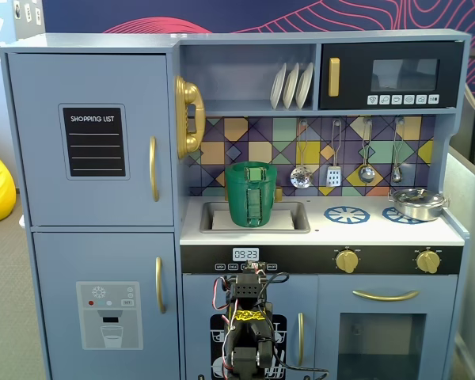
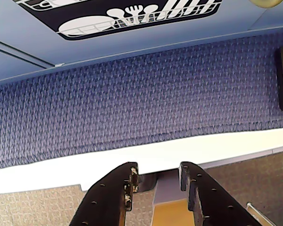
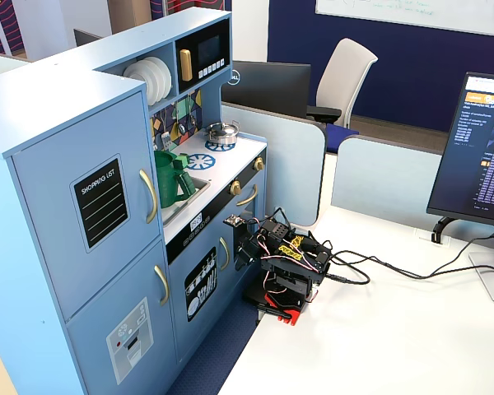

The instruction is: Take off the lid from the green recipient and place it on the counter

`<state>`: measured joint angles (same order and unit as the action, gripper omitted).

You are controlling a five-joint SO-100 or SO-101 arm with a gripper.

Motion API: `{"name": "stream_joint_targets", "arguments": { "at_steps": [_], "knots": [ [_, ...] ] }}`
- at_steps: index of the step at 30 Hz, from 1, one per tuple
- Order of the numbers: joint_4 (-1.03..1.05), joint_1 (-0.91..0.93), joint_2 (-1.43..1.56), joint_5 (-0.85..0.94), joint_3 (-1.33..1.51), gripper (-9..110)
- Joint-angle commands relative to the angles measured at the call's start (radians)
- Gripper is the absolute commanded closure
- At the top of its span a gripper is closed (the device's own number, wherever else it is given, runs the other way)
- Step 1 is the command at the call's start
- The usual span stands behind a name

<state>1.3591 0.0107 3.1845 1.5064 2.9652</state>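
Two dark fingers of my gripper (image 2: 156, 181) stand narrowly parted, gripping nothing, folded low before the toy kitchen. Farther up, the green recipient (image 1: 251, 195) stands in the counter's (image 1: 380, 228) sink, lid (image 1: 251, 165) on top.

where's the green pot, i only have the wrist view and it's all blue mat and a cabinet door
Observer: The green recipient stands in the sink of the counter, above the folded arm.
Operator: lid still on it
Observer: Yes, the lid sits on top.
Operator: gripper anywhere near
Observer: No, the gripper is low, in front of the lower cabinet door.
Operator: anything else up there
Observer: A silver pan on the right burner.
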Motion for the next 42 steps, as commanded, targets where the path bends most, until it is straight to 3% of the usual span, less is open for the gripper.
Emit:
{"name": "stream_joint_targets", "arguments": {
  "at_steps": [1, 14, 21, 25, 30, 37, 42],
  "knots": [
    [0.172, 0.124, -0.005, 0.006, 0.034, 101],
    [0.143, 0.15, -0.006, -0.003, 0.011, 101],
    [0.067, 0.14, -0.176, 0.005, -0.416, 101],
    [-0.106, 0.189, -0.296, 0.094, -0.684, 101],
    [-0.502, 0.206, -0.353, 0.189, -0.801, 101],
    [-0.675, 0.222, -0.403, 0.149, -0.87, 66],
    [-0.838, 0.206, -0.436, 0.175, -0.87, 61]
  ]
}}
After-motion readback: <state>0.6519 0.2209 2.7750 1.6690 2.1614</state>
